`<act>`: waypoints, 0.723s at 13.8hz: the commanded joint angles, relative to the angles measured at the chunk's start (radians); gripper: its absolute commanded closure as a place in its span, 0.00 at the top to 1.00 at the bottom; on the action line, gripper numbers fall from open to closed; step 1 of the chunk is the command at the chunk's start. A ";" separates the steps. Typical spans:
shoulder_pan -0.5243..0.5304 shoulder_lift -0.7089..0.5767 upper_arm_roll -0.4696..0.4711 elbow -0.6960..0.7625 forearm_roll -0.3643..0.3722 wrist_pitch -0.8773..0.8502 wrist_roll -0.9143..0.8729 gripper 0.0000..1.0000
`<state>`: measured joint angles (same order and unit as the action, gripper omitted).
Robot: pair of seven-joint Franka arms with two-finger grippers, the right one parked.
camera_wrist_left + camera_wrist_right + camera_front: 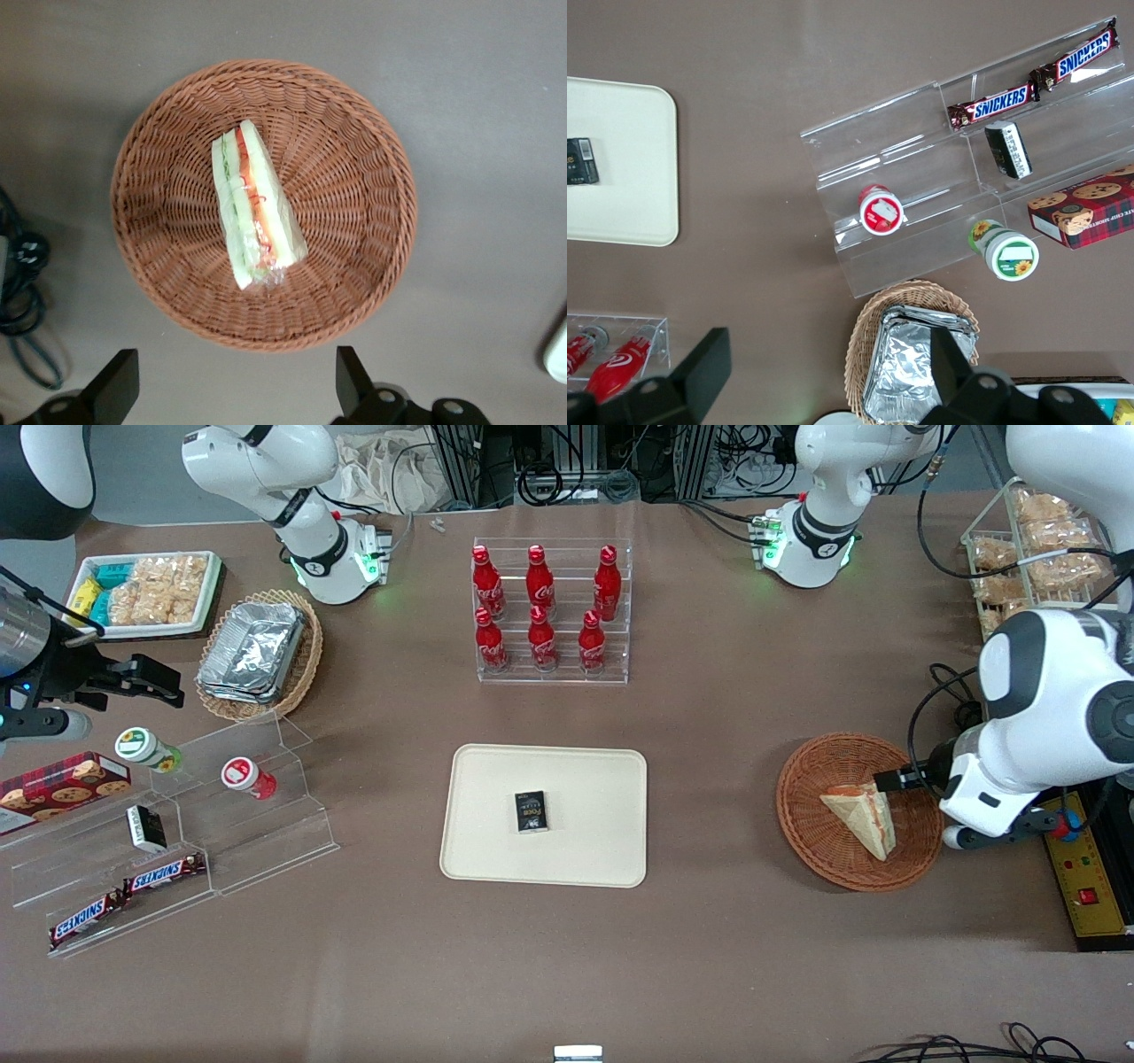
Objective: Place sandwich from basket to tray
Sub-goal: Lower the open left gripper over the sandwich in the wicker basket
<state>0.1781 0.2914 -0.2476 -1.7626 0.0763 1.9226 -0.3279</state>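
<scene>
A small triangular sandwich [252, 205] of pale white bread, pink-orange and green filling showing along its edge, lies in the round, reddish-brown woven wicker basket [372, 168] near the working arm's end of the brown table [726, 921]. The wedge rests across the basket's middle, filling edge turned up, probably the easiest face for two fingers to straddle. The left arm's gripper [232, 390] hangs above the basket's rim with its black fingers [115, 382] spread wide and nothing between them, apparently lined up for a descent onto the wedge. The flat cream-beige rectangular plastic tray [496, 850] with rounded corners waits at the table's centre, well apart from the basket. A small black box [531, 811] already sits near the tray's middle, so bare surface toward the tray's edges looks the safer landing spot. The lift has not begun; the grasp is judged the next step, and the soft wrapped bread may call for a gentle squeeze.
</scene>
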 commanded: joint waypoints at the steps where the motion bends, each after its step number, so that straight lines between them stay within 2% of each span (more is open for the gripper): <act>1: 0.015 -0.047 -0.001 -0.162 0.013 0.175 -0.115 1.00; 3: 0.015 -0.038 0.005 -0.213 0.020 0.246 -0.256 1.00; 7: 0.017 -0.017 0.053 -0.235 0.014 0.306 -0.307 1.00; 10: 0.017 0.023 0.053 -0.244 0.014 0.392 -0.440 1.00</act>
<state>0.1912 0.3036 -0.1849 -1.9837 0.0793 2.2600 -0.6754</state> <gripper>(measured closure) 0.000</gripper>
